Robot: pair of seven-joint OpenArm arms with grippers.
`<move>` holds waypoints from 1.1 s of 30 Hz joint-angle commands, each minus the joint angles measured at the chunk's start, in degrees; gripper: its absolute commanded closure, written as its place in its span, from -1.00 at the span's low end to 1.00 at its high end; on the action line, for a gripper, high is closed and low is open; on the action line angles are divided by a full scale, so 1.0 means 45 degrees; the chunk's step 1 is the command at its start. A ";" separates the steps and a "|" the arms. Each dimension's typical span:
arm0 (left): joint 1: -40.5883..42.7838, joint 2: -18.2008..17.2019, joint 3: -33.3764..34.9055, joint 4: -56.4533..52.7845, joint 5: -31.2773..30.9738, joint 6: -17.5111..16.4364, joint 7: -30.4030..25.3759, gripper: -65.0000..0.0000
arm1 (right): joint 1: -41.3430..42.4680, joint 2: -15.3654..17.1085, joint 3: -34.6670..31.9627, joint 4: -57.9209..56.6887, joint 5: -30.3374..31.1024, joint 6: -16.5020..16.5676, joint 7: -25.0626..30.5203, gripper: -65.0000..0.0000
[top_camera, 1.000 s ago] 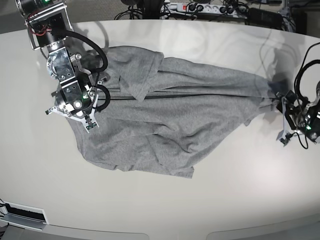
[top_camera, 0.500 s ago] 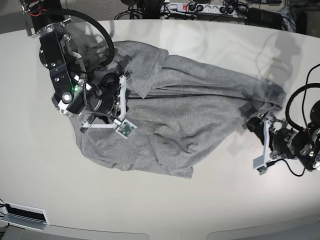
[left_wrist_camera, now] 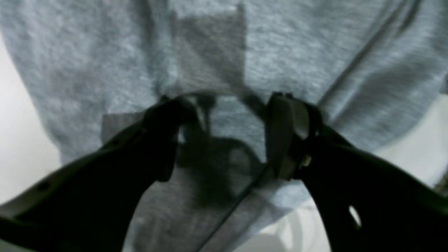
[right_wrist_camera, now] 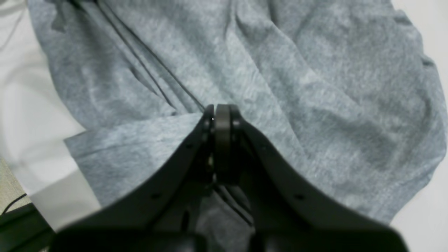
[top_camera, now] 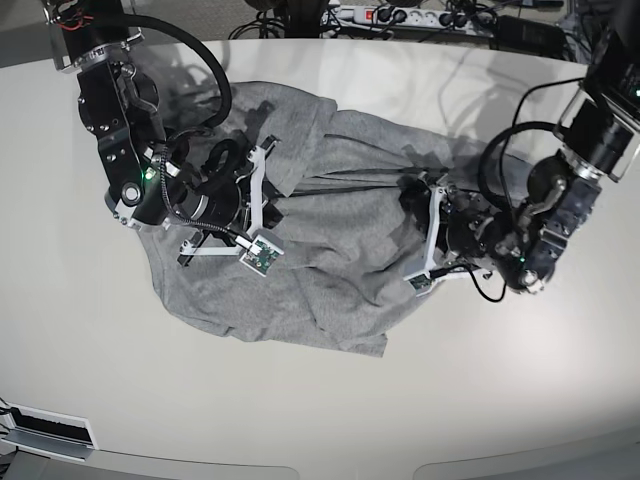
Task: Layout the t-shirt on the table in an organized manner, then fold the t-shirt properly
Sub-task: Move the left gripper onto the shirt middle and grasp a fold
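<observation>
The heather-grey t-shirt [top_camera: 330,250] lies rumpled, plain side up, on the off-white table [top_camera: 500,390]. My right gripper [right_wrist_camera: 217,117] is shut at the tip of a folded edge of the t-shirt [right_wrist_camera: 315,105], over its left part in the base view, where the arm [top_camera: 130,170] reaches in from the far left. My left gripper [left_wrist_camera: 227,119] stands open just above the t-shirt [left_wrist_camera: 297,52], nothing between its fingers [left_wrist_camera: 287,119]. Its arm [top_camera: 540,220] leans in from the right over the shirt's right end.
A power strip and cables [top_camera: 400,15] lie beyond the table's far edge. A white box [top_camera: 45,432] sits at the near left corner. Black cables loop around both arms. Bare tabletop shows along the front and right.
The left arm has swung left from beyond the shirt's right end onto the cloth, jaws open. The shirt's right end is now partly hidden behind that arm. The right arm barely shifted since half a second ago.
</observation>
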 commanded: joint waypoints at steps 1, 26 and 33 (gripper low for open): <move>-0.0126 -0.0044 -0.0117 0.0141 -0.0044 0.0141 -0.0024 -0.09 | 0.0219 0.0015 0.0058 0.0180 0.0121 0.0049 0.0223 1.00; 0.0228 0.0767 -0.2336 0.0981 -0.1860 -0.0670 0.3031 0.67 | 0.0131 0.0015 0.0058 0.0180 0.0126 -0.0073 0.0209 1.00; 0.0228 0.0767 -0.5299 0.0981 -0.1273 0.0024 0.3041 0.67 | 0.0034 0.0015 0.0058 0.0180 0.0121 -0.0151 0.0257 1.00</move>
